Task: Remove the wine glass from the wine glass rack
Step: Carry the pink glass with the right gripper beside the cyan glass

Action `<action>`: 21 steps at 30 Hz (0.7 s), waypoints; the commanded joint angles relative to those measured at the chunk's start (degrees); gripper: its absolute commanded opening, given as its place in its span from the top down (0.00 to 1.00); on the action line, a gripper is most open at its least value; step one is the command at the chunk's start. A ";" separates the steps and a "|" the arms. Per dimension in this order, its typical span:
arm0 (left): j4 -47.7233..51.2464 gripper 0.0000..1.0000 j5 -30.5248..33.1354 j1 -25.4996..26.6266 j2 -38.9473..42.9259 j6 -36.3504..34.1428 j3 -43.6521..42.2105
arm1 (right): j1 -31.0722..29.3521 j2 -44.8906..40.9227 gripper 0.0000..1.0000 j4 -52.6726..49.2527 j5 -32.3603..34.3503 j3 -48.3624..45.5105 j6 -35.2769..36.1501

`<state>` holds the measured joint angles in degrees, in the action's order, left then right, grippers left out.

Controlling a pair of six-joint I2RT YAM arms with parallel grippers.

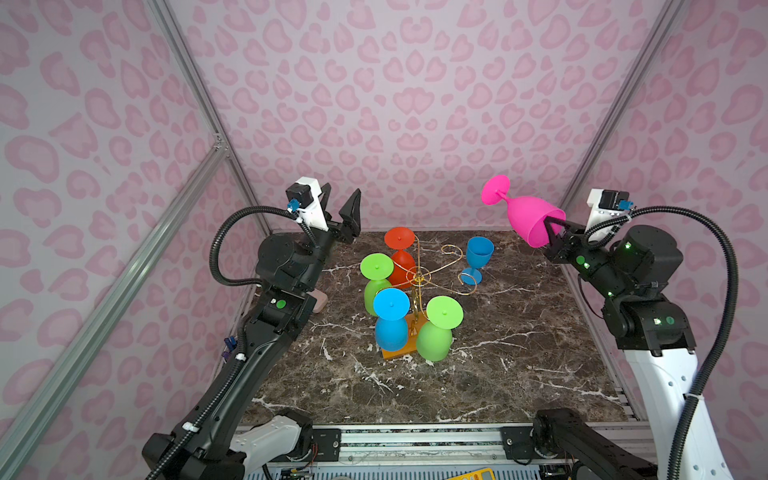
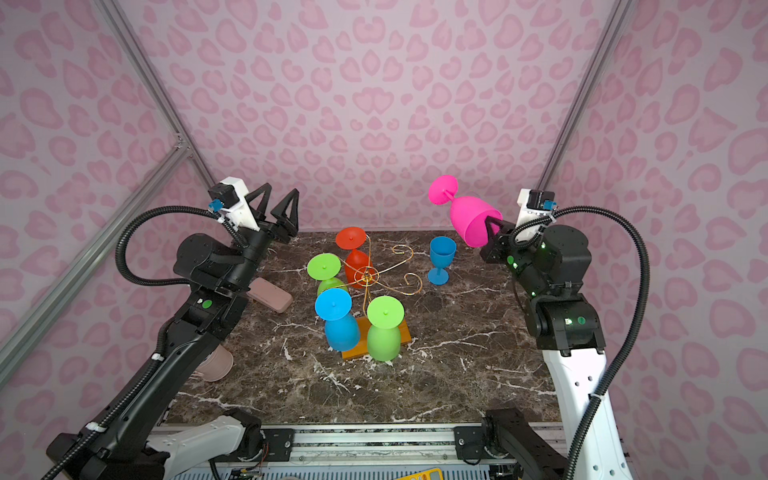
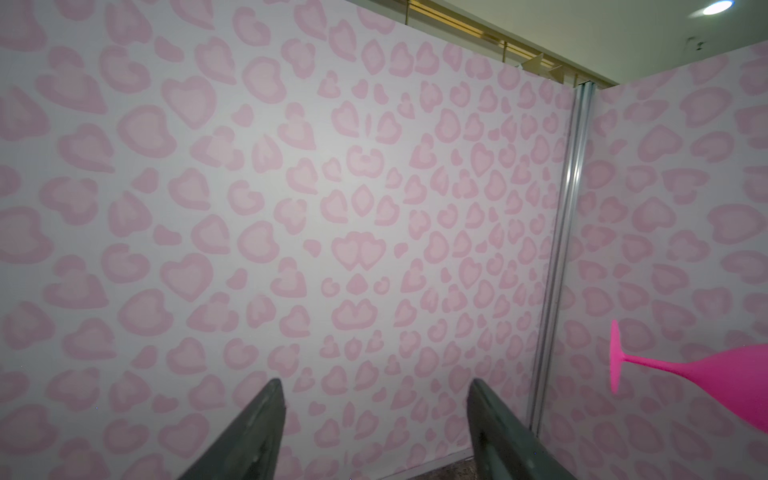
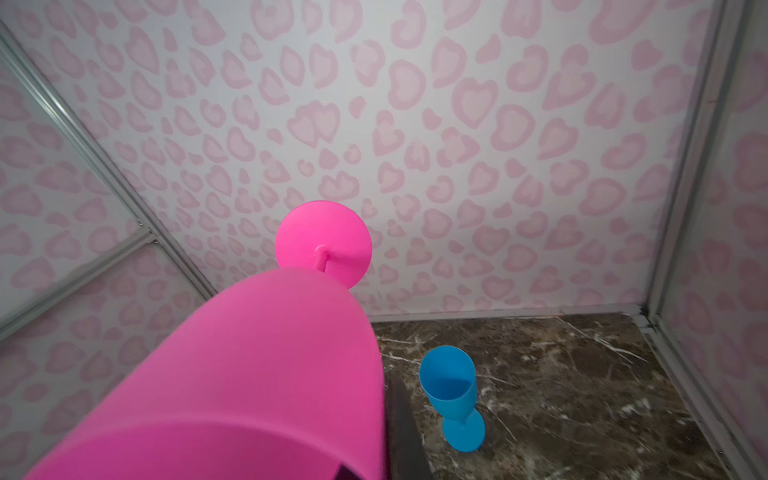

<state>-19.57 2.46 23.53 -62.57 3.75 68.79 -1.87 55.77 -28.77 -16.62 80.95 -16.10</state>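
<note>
The pink wine glass (image 1: pixel 528 220) (image 2: pixel 469 220) is held in the air at the back right, tilted with its foot toward the back wall, away from the rack. My right gripper (image 1: pixel 552 232) (image 2: pixel 492 230) (image 4: pixel 374 457) is shut on its rim, one finger inside the bowl (image 4: pixel 270 353). The gold wire wine glass rack (image 1: pixel 420 276) (image 2: pixel 368 274) stands mid-table on an orange wooden base (image 1: pixel 399 353). A red (image 1: pixel 401 257), two green (image 1: pixel 376 278) (image 1: pixel 440 328) and a blue glass (image 1: pixel 390 320) hang on it upside down. My left gripper (image 1: pixel 343 191) (image 2: pixel 281 190) (image 3: pixel 374 384) is open and empty, raised at the back left.
A blue wine glass (image 1: pixel 478 257) (image 2: pixel 441 257) (image 4: pixel 451 390) stands upright on the marble table (image 1: pixel 519 374) right of the rack. A pinkish-brown flat case (image 2: pixel 270 295) and a cup (image 2: pixel 216 363) lie by the left arm. Pink patterned walls close in three sides.
</note>
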 commanded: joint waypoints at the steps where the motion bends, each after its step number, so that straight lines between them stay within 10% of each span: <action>1: -0.84 0.20 5.57 -0.24 3.75 -6.34 -3.74 | 2.65 -2.18 1.00 -12.24 2.89 -1.10 4.79; 11: -1.16 0.22 13.36 -3.68 8.86 -7.20 -10.52 | 6.09 -1.74 1.00 -31.21 3.27 -8.41 9.83; 21: -0.50 0.19 15.37 -7.34 9.61 -1.31 -15.21 | 6.09 9.48 1.00 -27.71 17.30 -11.39 10.35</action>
<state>-19.33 16.56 16.69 -53.36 0.49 54.30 4.19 62.15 -59.24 -5.13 70.19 -6.46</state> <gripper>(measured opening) 0.807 0.049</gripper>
